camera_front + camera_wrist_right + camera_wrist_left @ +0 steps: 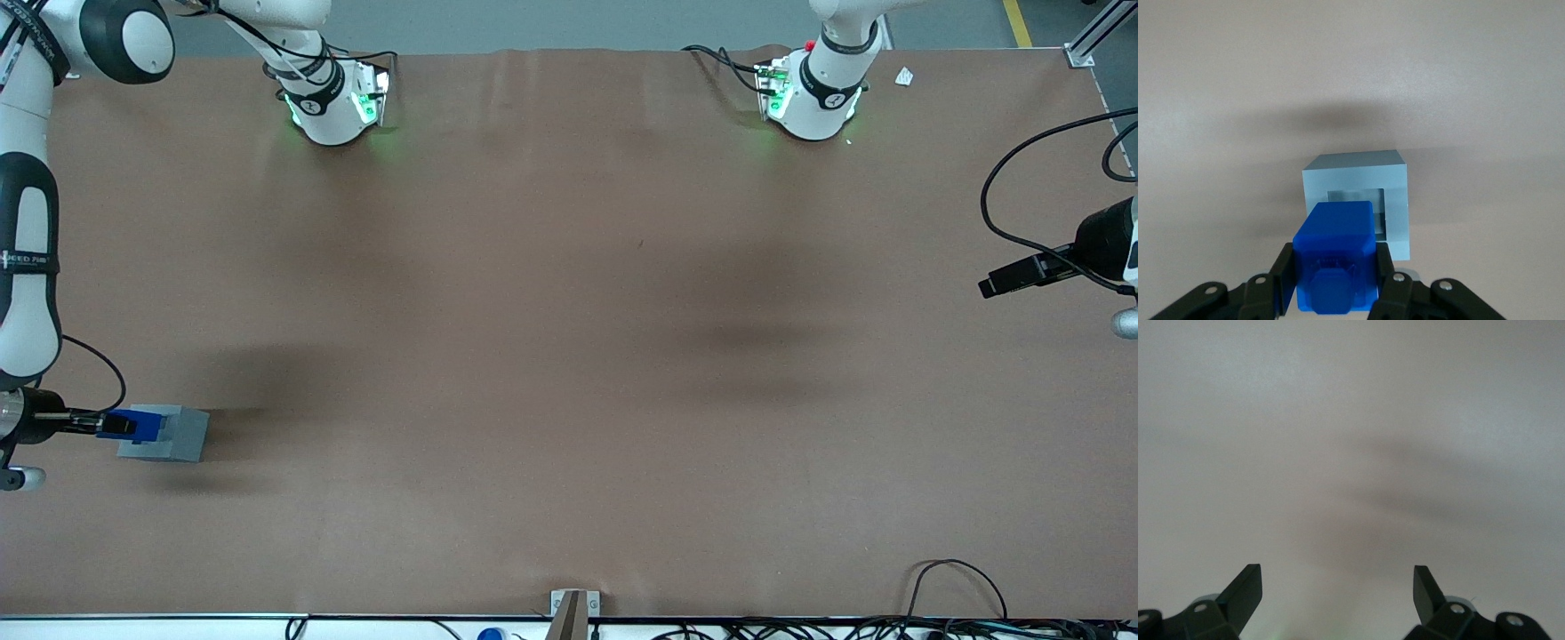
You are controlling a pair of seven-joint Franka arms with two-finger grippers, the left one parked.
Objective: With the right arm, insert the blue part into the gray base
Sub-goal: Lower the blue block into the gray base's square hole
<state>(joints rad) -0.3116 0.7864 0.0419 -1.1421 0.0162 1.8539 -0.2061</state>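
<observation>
Table (569, 356): flat matte brown sheet, faint creases, soft shadows.

Right arm (27, 267): glossy white jointed shell with black bands, thin black cable looping near the wrist; stands at the working arm's end of the table.

Gripper (108, 425): black, two-fingered, reaching down toward the gray base. In the wrist view the gripper (1335, 283) is clamped on the blue part, one black finger pressed flat to each side face, with no gap showing.

Blue part (1335, 257): bright-blue smooth plastic, roughly cubic, rounded edges, a raised octagonal boss on the face toward the wrist camera. Front view puts the blue part (142, 424) over the gray base, toward the base's 9 o'clock edge.

Gray base (1358, 200): plain boxy block, pale gray-blue, matte, with a square recess in its top and a lighter rim. The blue part covers the recess's 7 o'clock corner; whether it touches the rim is hard to judge, probably just above it. In the front view the gray base (178, 436) sits flat on the table.
</observation>
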